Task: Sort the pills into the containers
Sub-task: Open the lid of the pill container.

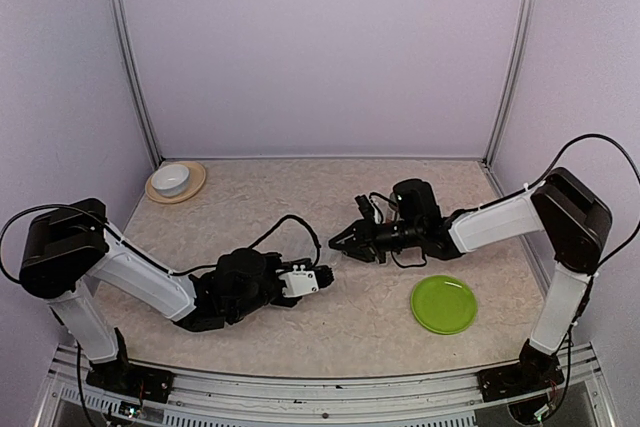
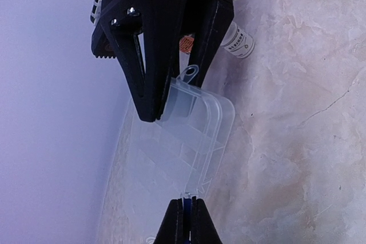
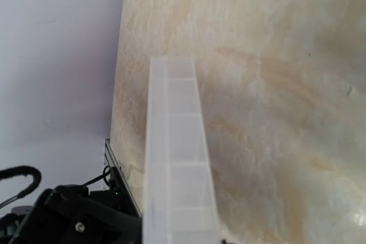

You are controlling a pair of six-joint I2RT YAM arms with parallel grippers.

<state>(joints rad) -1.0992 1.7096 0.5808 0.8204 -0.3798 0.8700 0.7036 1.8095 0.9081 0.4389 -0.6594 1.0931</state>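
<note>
- Sorting looked barely begun: pills showed only in a bottle, and the box's [image 2: 183, 152] compartments appeared empty, so all the sorting seemingly remained.
- The box hung between the two arms near mid-table, apparently off the surface and tilted, edge-on to the right wrist camera.
- The left gripper [image 2: 184, 221] was pinched together on the near rim, a dark blue mark between its fingertips.
- The right gripper [image 2: 173, 100] seemed clamped on the far rim beside a small looped tab (its own camera hid the fingers).
- The box was clear, flat and rectangular, with rounded corners and faint dividers.
- A white bottle [image 2: 240, 41] lay beyond it, a green plate [image 1: 443, 304] nearer the right arm.
</note>
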